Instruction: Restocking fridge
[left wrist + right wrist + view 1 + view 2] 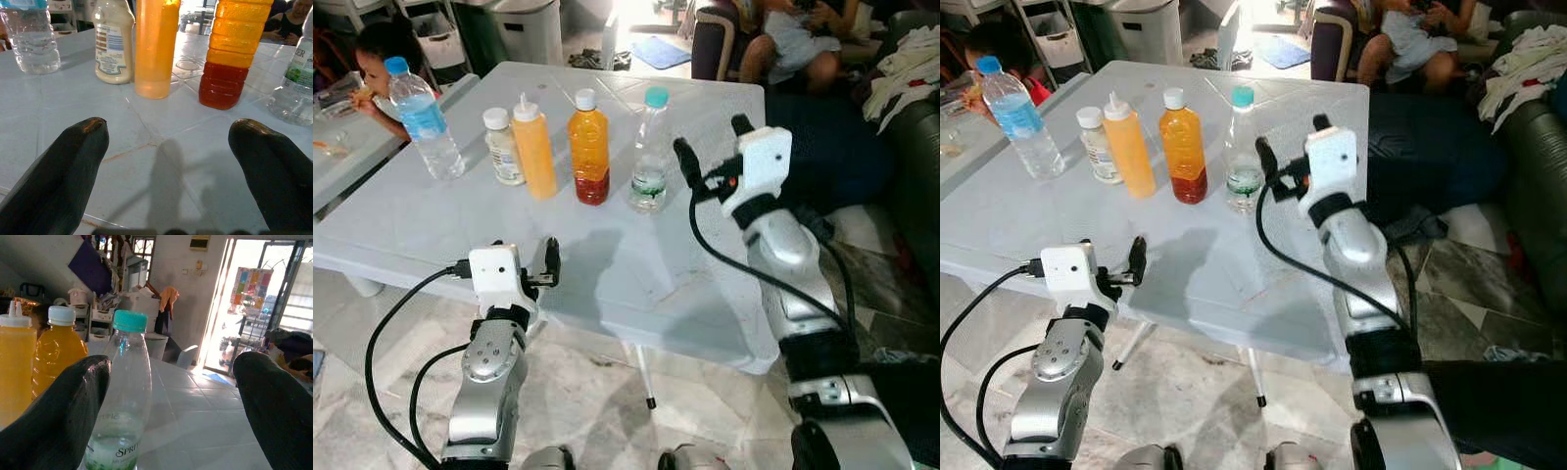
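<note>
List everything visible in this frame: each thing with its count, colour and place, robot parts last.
Table: 1, pale grey, before the robot.
Water bottle: 1, clear with blue cap, table's far left.
Small jar: 1, cream with white cap, beside the squeeze bottle.
Squeeze bottle: 1, yellow-orange, mid row.
Juice bottle: 1, orange over red, white cap, mid row.
Sprite bottle: 1, clear, teal cap, nearly empty, row's right end.
Sofa: 1, dark, right side.
People: 2, one seated behind, one at the left.
Left gripper: open, low at the table's near edge.
Right gripper: open, raised beside the Sprite bottle.
</note>
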Motion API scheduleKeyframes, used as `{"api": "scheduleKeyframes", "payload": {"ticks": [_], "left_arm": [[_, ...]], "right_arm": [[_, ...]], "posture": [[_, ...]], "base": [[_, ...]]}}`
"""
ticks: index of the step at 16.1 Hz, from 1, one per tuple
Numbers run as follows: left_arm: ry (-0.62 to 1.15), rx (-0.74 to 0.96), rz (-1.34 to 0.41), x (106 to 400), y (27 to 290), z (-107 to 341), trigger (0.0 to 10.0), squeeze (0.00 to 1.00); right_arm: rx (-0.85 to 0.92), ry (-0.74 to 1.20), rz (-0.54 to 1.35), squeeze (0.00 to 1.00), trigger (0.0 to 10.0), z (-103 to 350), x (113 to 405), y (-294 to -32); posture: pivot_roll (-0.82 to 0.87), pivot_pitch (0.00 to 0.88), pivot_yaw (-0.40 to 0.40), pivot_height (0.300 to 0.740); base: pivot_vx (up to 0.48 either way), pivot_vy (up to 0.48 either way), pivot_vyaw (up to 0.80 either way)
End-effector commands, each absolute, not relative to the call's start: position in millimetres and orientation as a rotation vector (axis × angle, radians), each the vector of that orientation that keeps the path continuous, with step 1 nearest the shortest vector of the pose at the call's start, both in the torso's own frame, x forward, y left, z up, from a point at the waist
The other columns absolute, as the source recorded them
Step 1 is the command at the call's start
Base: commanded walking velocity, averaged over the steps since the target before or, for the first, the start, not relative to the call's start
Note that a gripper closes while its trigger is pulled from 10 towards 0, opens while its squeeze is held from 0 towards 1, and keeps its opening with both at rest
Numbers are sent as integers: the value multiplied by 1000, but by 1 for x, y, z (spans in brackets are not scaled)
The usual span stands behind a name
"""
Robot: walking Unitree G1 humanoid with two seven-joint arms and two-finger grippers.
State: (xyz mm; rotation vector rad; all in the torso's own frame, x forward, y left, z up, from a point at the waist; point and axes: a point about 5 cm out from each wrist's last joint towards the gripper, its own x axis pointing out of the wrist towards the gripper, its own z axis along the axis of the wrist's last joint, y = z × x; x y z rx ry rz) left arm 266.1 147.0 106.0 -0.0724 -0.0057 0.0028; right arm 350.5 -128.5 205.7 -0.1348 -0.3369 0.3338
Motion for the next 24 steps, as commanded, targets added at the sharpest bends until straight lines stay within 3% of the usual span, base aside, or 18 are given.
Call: {"api": "scheduleKeyframes", "payload": {"ticks": [1,11,12,13,14,24], "left_arm": [[-19,-54,13,265,150,110,10000,0],[-16,-36,8,263,153,112,10000,0],[-16,-33,7,263,153,112,10000,0],[-15,-31,6,264,153,112,10000,0],[-15,-29,6,264,153,112,10000,0],[-10,-29,3,266,152,111,10000,0]], "right_arm": [[-142,-354,338,0,10000,218,357,-127],[-86,-378,394,0,10000,244,382,-106],[-88,-366,401,0,9216,244,384,-105],[-91,-360,412,0,1412,245,386,-102],[-96,-357,422,0,0,246,387,-100],[-134,-298,375,0,0,244,398,-101]], "posture": [[-42,89,35,740],[-8,90,40,740],[-8,90,41,740],[-8,88,41,740],[-8,88,41,740],[-11,82,39,740]], "base": [[0,0,0],[0,0,0],[0,0,0],[0,0,0],[0,0,0],[0,0,0]]}}
